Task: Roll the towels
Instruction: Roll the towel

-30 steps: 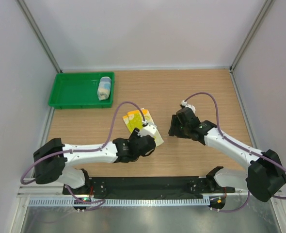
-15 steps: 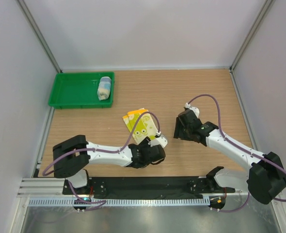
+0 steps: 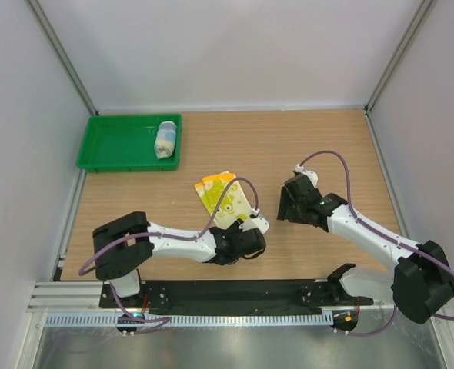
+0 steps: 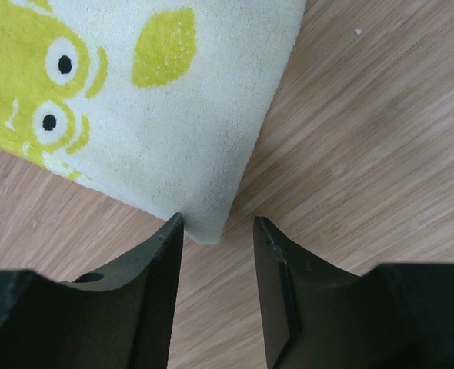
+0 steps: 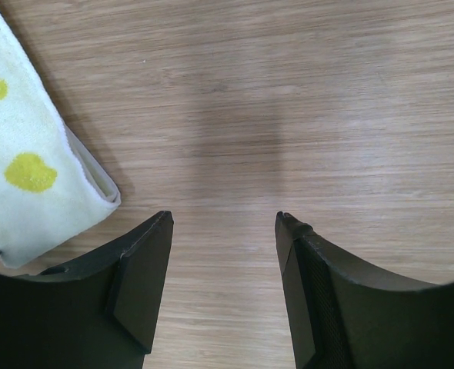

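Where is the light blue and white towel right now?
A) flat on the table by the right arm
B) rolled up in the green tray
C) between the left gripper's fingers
B: the light blue and white towel lies rolled inside the green tray, at its right end.

My top camera looks down from high behind the near edge, taking in the whole worktop [image 3: 304, 154]. Both wrist cameras sit close over it, facing down past their own fingers [image 4: 154, 284]. All three views share the yellow towel [image 3: 221, 201].
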`<state>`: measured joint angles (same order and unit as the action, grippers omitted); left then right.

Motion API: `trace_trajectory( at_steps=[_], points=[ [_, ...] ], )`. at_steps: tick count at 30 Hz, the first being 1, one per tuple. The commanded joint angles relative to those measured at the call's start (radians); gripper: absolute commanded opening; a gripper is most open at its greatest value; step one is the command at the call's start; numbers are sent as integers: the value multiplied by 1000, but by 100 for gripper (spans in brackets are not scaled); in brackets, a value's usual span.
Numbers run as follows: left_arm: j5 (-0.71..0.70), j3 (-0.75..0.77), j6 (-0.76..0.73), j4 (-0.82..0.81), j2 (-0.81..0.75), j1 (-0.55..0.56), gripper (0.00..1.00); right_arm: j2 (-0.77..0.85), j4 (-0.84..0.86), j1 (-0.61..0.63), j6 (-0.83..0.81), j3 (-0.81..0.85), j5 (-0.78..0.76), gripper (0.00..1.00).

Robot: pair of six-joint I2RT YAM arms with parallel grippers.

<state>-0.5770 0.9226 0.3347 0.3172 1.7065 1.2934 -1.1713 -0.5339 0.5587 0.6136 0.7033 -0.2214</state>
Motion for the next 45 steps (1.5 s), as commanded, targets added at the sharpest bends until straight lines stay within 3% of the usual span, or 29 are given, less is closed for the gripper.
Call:
trace_trajectory(
  at_steps=[1,3,7,13,18,26,36,41,45],
  points=[
    [11,-1,6,-43,16,-19,41,-2,23,-5,-18,-2,-1,63],
    [19,-5,7,-46,18,-23,38,-4,25,-6,-17,-1,4,63],
    [38,-18,9,-58,10,-39,22,-4,52,-6,-20,-2,68,63],
    [60,-48,10,-78,-45,-46,0,-33,227,-10,-2,-41,410,65],
    [75,-60,15,-84,-84,-49,0,-141,348,-11,69,-56,517,65],
    [81,-85,33,-87,-134,-51,0,-275,439,-11,112,-82,533,64],
    [134,-111,50,-98,-211,-92,0,-309,450,-11,112,-119,507,43],
    [158,-119,61,-96,-251,-109,0,-309,416,-10,104,-97,495,11],
    [181,-116,64,-83,-266,-114,0,-289,367,-11,86,-71,478,3]
  ],
)
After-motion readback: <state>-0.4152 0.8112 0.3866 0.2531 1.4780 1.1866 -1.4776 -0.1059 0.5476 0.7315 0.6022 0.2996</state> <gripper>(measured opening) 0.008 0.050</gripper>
